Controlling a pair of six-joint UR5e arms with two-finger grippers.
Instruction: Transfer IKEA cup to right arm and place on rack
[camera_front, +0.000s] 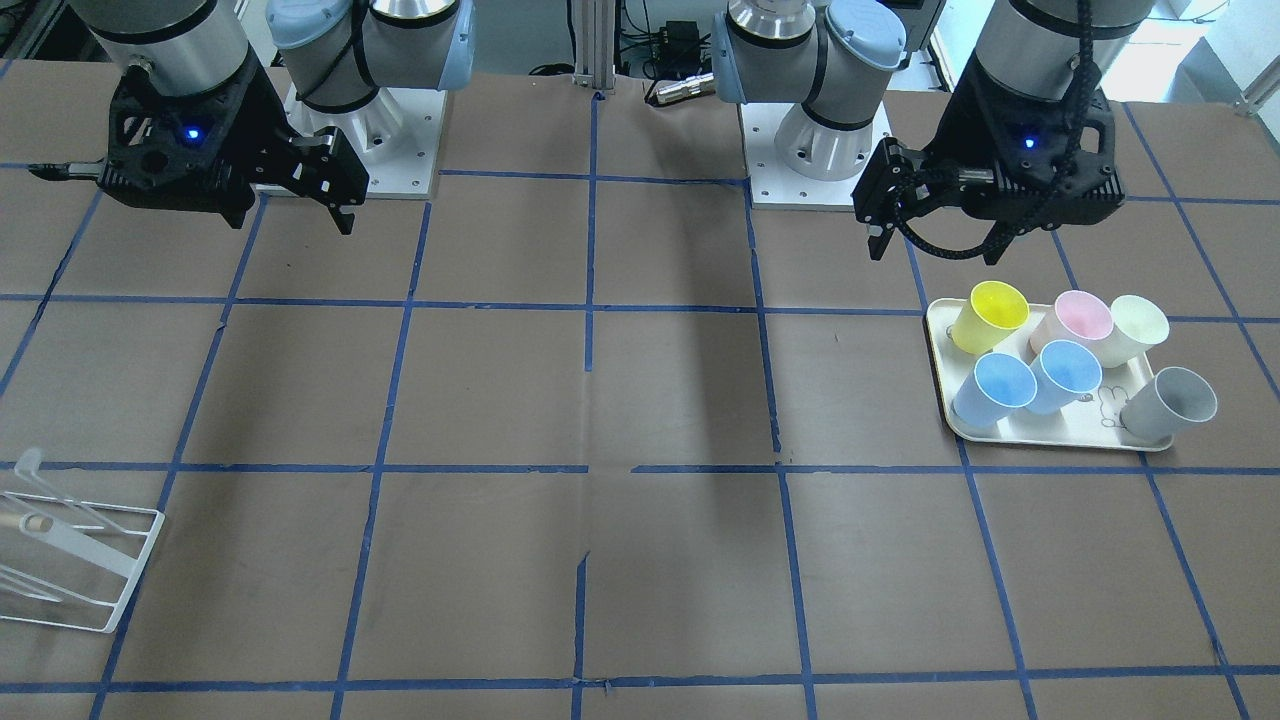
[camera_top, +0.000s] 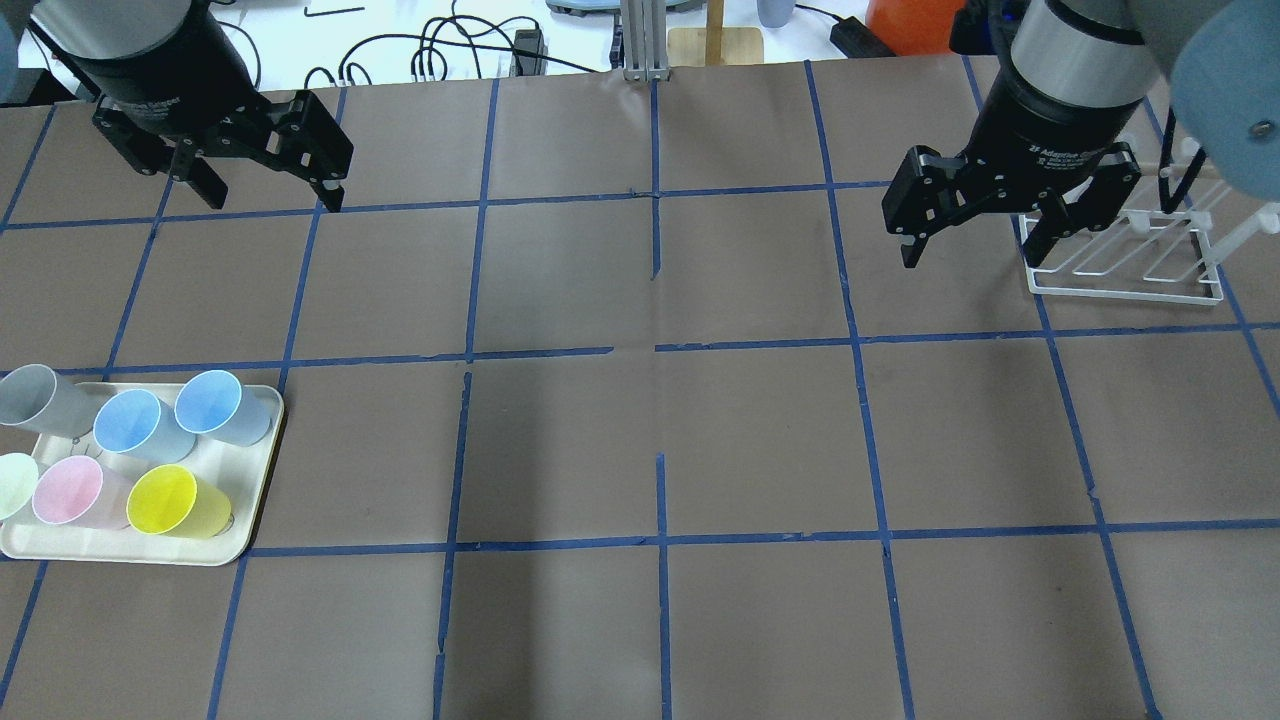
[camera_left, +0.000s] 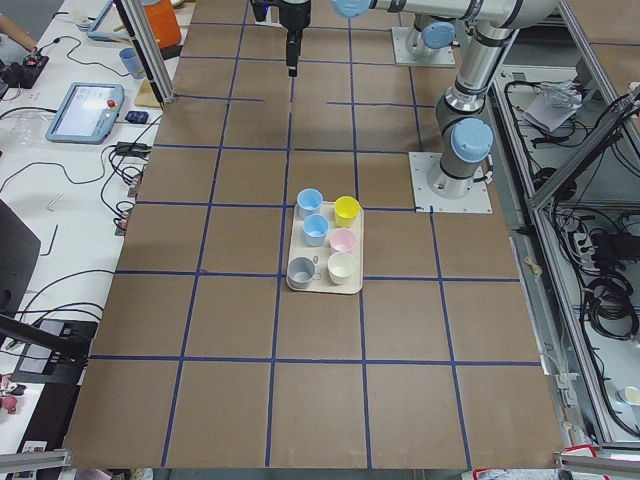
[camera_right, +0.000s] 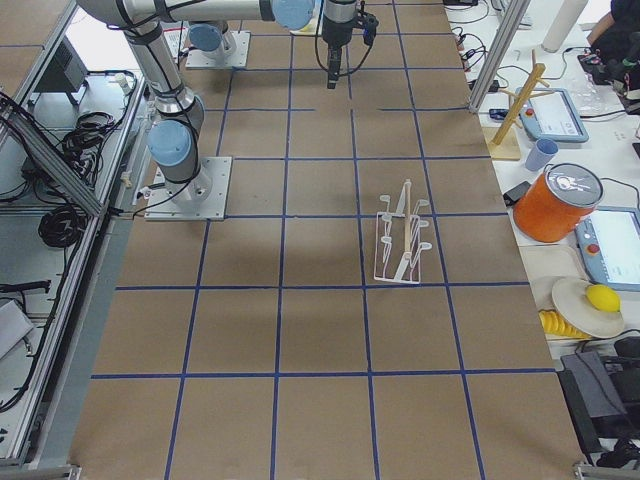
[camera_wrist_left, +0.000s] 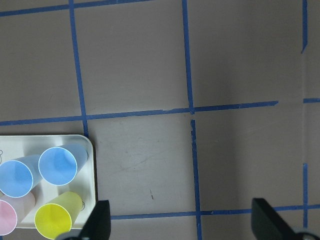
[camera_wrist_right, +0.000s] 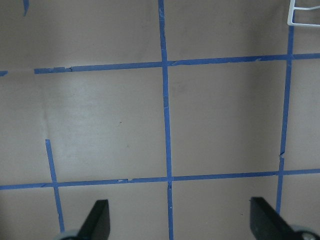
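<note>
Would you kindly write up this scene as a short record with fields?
Tray: robot's left side, holding six cups
Blue IKEA cups: two, side by side on tray, mouths up, untouched
Other cups: yellow cup, pink cup, grey cup, pale greenish cup
Rack: robot's right side, no cup on it
Left gripper: open, empty, above table
Right gripper: open, empty, near rack
Handover: not yet begun

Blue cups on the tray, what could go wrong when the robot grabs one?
1. The two blue cups sit crowded beside the yellow cup, so the open left tool might bump a neighbour.
2. The cup tapers, so it may slip while passing to the right tool.
3. The rack has thin prongs, easy to miss.
</note>
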